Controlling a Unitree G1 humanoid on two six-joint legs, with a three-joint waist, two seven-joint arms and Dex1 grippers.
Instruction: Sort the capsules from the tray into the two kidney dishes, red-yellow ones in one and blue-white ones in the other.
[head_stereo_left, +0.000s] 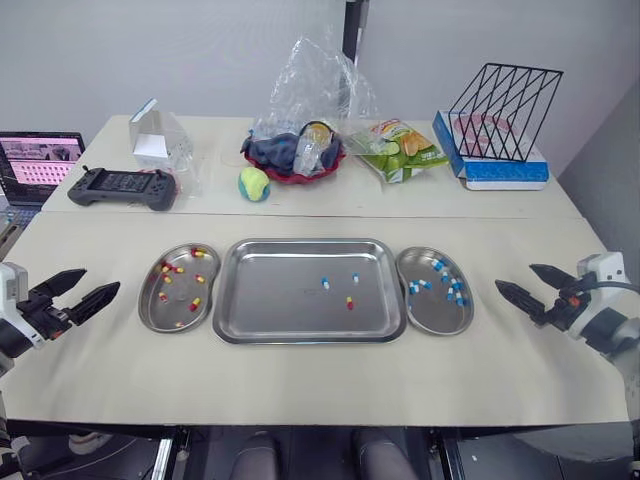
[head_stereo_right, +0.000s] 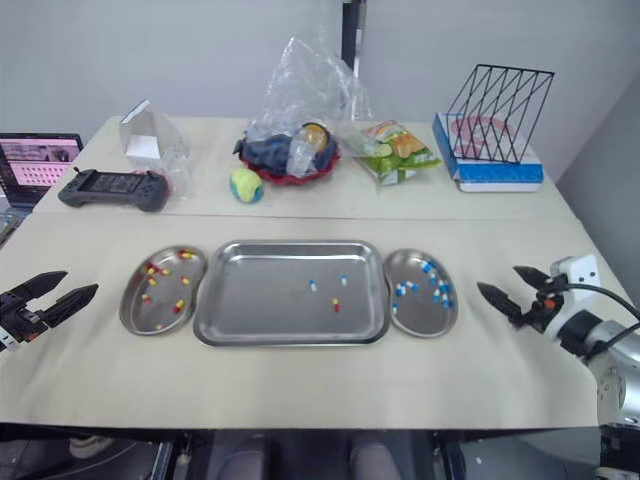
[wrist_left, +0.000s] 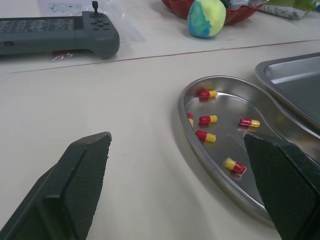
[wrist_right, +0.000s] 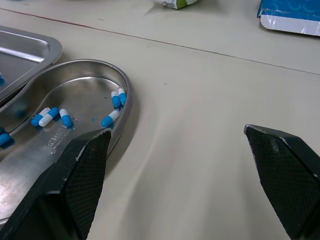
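Setting: robot test bench in a lab or office room, not a home.

Evidence:
- Plain grey wall (head_stereo_left: 150, 50) behind two pale tables (head_stereo_left: 300, 390) pushed edge to edge.
- Between left gripper (head_stereo_left: 100, 280) and right gripper (head_stereo_left: 514, 276): clinical steel ware, one tray (head_stereo_left: 280, 300) flanked by two kidney dishes (head_stereo_left: 160, 310), set out in a row.
- Beyond the left gripper: laptop (head_stereo_left: 38, 165) with lit screen, and a black handheld controller (head_stereo_left: 122, 187).
- Beyond the right gripper: black wire file rack (head_stereo_left: 505, 98) on a blue box (head_stereo_left: 505, 172).
- Far side, between the grippers: loose props, namely ball (head_stereo_left: 254, 184), red bowl (head_stereo_left: 300, 178) under a plastic bag (head_stereo_left: 305, 85), snack packet (head_stereo_left: 400, 150).
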